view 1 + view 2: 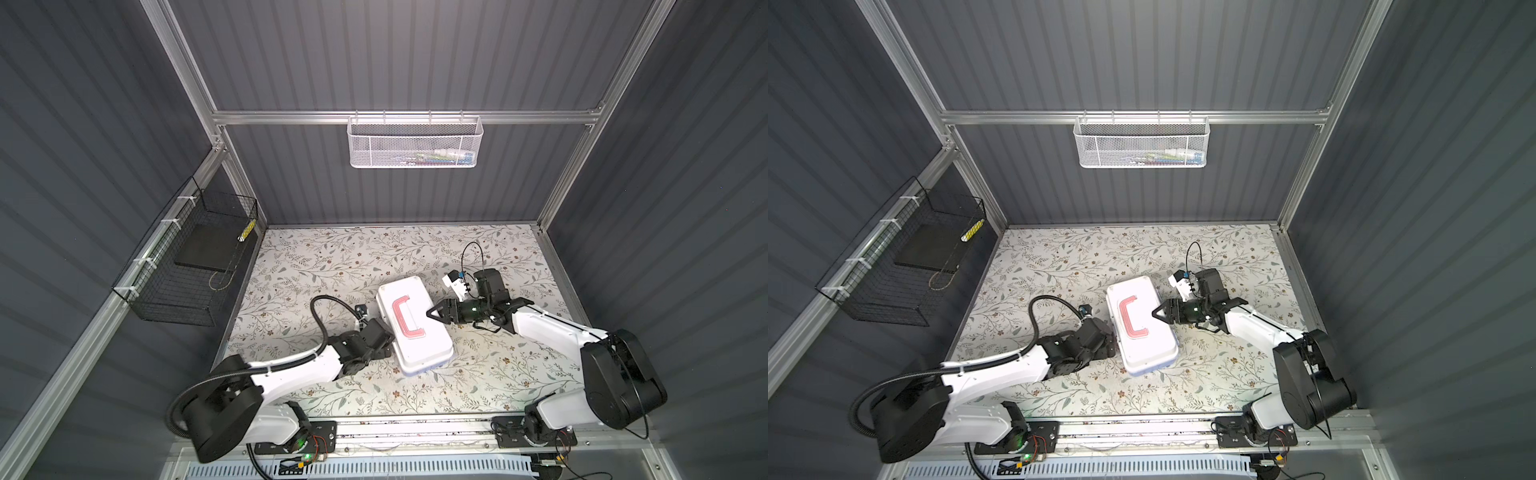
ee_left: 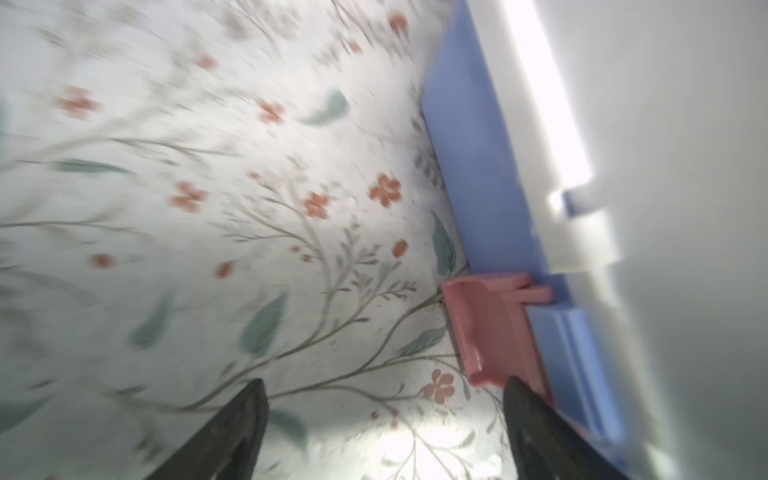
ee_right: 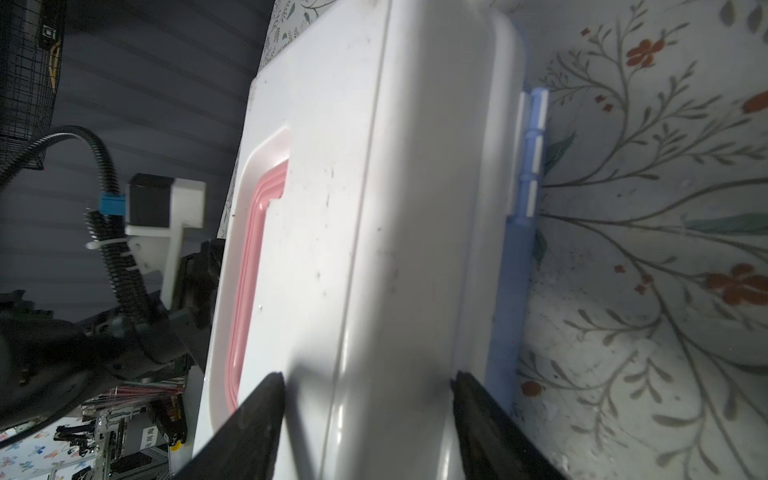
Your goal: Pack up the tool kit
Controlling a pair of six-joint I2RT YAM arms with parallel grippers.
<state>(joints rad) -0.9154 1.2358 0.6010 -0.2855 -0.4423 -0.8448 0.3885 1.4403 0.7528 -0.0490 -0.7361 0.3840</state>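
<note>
In a top view, the closed tool kit [image 1: 413, 326] is seen mid-counter [image 1: 332, 257]. At the left wrist, the left gripper [image 2: 384, 382] is shown with jaws spread wide and empty beside the pink latch [image 2: 486, 328]. At the right wrist, the right gripper [image 3: 368, 376] is held with jaws half-open over the white lid [image 3: 374, 187], nothing clasped. The smooth, rigid box is judged slippery and best taken by its pink handle [image 3: 249, 266].

lid [image 1: 428, 349]: white plastic, smooth, a bit shiny, small dark marks | handle [image 1: 398, 318]: pink plastic, smooth | base [image 2: 486, 166]: light-blue plastic, smooth | latch [image 2: 490, 328]: pink plastic, shiny | table top [image 1: 332, 257]: flower print, matt | far basket [image 1: 411, 145]: white metal mesh | left basket [image 1: 178, 291]: thin black wire | frame [image 1: 291, 117]: silver metal, dull shine
</note>
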